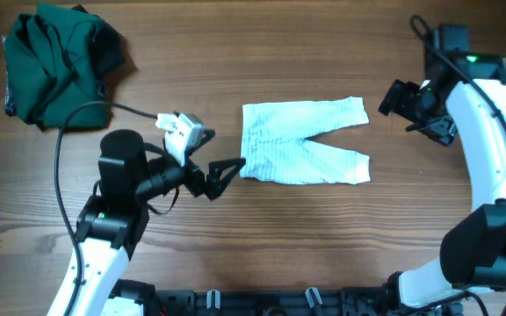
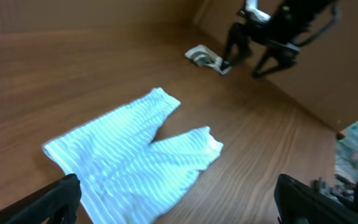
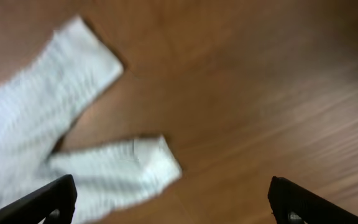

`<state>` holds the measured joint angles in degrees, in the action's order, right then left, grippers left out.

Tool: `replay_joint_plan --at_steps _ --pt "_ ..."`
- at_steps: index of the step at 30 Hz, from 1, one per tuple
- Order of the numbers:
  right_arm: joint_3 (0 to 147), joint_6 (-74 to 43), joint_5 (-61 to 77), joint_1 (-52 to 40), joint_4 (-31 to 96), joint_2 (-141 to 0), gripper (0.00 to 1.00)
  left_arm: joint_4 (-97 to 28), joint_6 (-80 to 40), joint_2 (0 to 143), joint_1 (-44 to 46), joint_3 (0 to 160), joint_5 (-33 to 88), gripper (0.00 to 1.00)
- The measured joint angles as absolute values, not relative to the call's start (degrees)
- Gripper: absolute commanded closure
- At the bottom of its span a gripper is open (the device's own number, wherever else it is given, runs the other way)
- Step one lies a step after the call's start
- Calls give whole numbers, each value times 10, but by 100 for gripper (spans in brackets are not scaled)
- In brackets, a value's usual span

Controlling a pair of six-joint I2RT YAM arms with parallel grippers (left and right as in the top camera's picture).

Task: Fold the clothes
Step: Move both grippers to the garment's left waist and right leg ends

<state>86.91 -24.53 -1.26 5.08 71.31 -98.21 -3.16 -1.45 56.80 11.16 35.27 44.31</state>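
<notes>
1. Lying flat near the middle of the table (image 1: 262,250), the pale striped trousers (image 1: 304,142) are spread out, with the waistband to the left and both legs splayed to the right. No fold shows in them, so I judge the folding of this piece not yet begun.
2. The dark green garment (image 1: 55,61) sits crumpled at the far left corner, well apart and also unfolded.
3. The left gripper (image 1: 227,178) hovers just beside the waistband with its fingers spread wide, holding nothing. The right gripper (image 1: 415,112) hangs right of the cuffs, apart from them, likewise wide and empty.
4. A small white-and-olive piece (image 2: 205,58) shows in the left wrist view, blurred, under the right gripper — overhead, that arm hides all but its edges.
5. The left fingertip does not touch the cloth. The right wrist view is smeared.
</notes>
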Motion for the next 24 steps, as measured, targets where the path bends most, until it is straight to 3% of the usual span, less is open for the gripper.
replay_joint_plan --at_steps 8,12,24 --pt "808 -204 51 88 720 -979 0 -245 -1 712 188 423 304 0" --pt "735 -193 81 88 671 -979 0 -248 -1 800 238 465 242 0" --pt "615 -193 143 67 561 -979 4 -230 -42 844 239 474 192 0"
